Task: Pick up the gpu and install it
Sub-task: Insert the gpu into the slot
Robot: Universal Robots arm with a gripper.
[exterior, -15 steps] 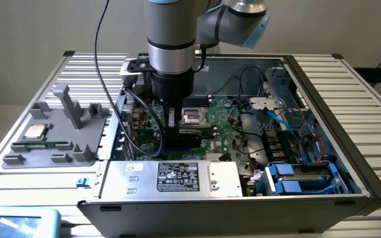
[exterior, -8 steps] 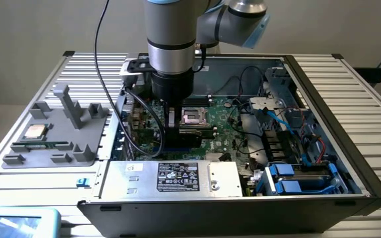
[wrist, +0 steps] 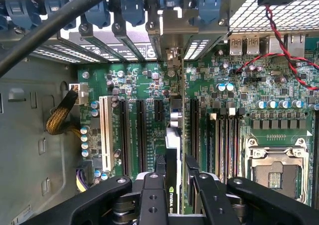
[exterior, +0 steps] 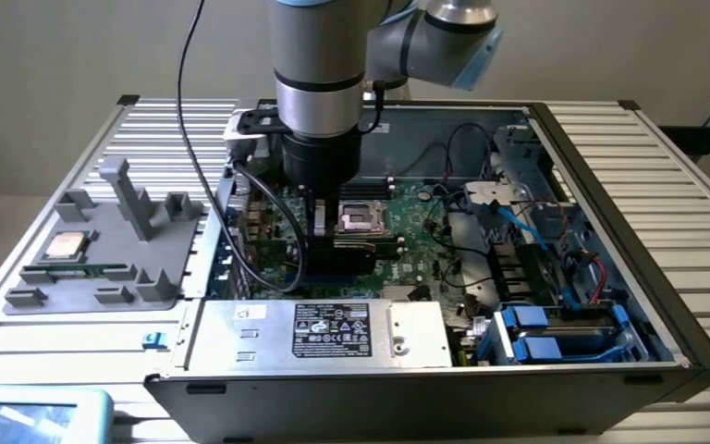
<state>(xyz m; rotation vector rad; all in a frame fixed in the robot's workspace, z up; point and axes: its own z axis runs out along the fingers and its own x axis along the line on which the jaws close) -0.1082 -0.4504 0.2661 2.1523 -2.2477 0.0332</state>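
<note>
Pincer [wrist: 174, 182] clenched on the gpu [wrist: 172, 145]. Card stands edge-on at the motherboard [wrist: 134, 85] slots, inside the case [exterior: 392, 398].

An open computer case [exterior: 330, 407] lies on the slatted desk [exterior: 688, 213] before me. Its green motherboard [exterior: 423, 250] carries a processor socket [exterior: 364, 218], and one white expansion slot [wrist: 105, 130] stands beside black ones. A labelled power supply [exterior: 318, 335] occupies the near edge, with blue drive caddies [exterior: 534, 335] toward the exterior view's right. On the exterior view's left, a grey fixture [exterior: 108, 250] holds a square silver processor [exterior: 64, 244] and a narrow green memory stick [exterior: 78, 272].
</note>
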